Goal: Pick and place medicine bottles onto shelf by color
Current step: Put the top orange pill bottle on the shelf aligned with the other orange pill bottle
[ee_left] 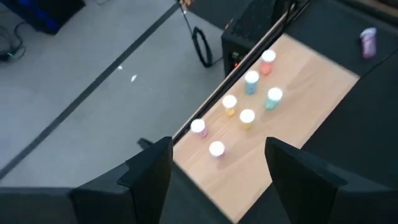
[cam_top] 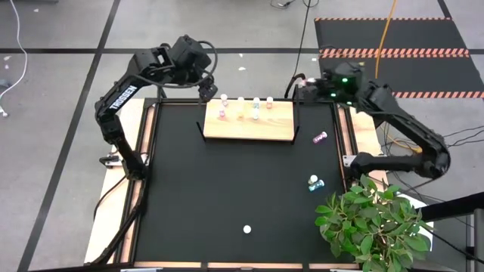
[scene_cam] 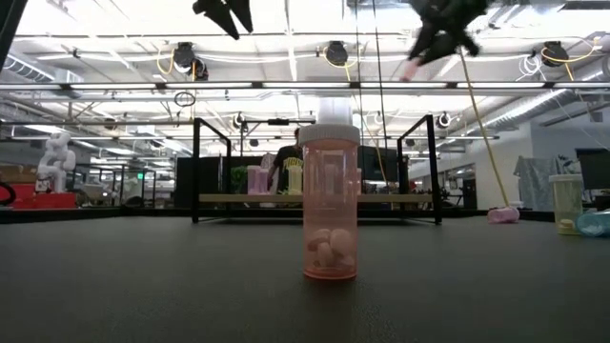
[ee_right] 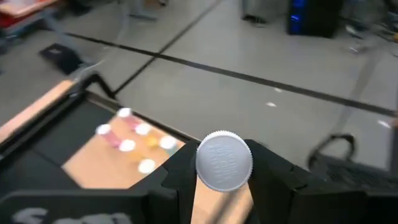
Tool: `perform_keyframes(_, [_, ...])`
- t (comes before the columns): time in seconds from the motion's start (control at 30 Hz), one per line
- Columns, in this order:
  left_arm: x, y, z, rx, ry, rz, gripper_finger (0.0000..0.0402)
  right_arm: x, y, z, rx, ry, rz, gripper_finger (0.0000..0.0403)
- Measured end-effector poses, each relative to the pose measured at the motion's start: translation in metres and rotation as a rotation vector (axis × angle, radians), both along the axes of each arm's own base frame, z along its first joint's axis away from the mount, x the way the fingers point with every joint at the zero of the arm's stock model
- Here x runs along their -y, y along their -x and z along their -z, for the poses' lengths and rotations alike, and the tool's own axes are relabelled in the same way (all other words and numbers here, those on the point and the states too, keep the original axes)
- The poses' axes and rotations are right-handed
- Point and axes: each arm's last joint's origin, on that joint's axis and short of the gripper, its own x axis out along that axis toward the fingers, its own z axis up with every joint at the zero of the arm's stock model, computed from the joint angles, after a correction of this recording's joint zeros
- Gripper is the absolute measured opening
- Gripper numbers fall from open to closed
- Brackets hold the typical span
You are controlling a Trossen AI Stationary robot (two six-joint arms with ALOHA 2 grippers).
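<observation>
While my left gripper (cam_top: pixel 203 92) hangs wide and empty by the shelf's (cam_top: pixel 248 125) far-left corner, my right gripper (ee_right: pixel 225 163) holds a white-capped bottle (ee_right: pixel 224 159) tilted well over, ready for placing.

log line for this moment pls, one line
left claw open, empty, above shelf | right claw shut on bottle, raised near shelf's right end | seven bottles on shelf | four left on table
</observation>
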Motion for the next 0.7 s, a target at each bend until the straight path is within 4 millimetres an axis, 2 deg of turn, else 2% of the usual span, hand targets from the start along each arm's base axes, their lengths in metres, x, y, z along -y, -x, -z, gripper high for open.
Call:
perform_keyframes(0.17, [-0.010,0.004,0.003,-0.078,-0.050,0.027,0.0257,0.007,-0.054,0.014,0.067,-0.009,-0.158,0.0115])
perform_keyframes(0.3, [-0.022,0.011,0.005,-0.127,-0.064,0.025,0.0257,0.017,-0.089,0.044,0.015,-0.083,-0.189,0.0115])
perform_keyframes(0.53, [-0.042,0.026,0.005,-0.151,-0.072,-0.021,0.0257,0.033,-0.120,0.102,-0.172,-0.236,-0.186,0.0115])
perform_keyframes(0.63, [-0.051,0.026,0.012,-0.175,-0.076,-0.021,0.0257,0.039,-0.131,0.111,-0.231,-0.283,-0.239,0.0115])
perform_keyframes(0.7, [-0.058,0.026,0.020,-0.197,-0.057,-0.032,0.0257,0.045,-0.139,0.106,-0.263,-0.270,-0.260,0.0115])
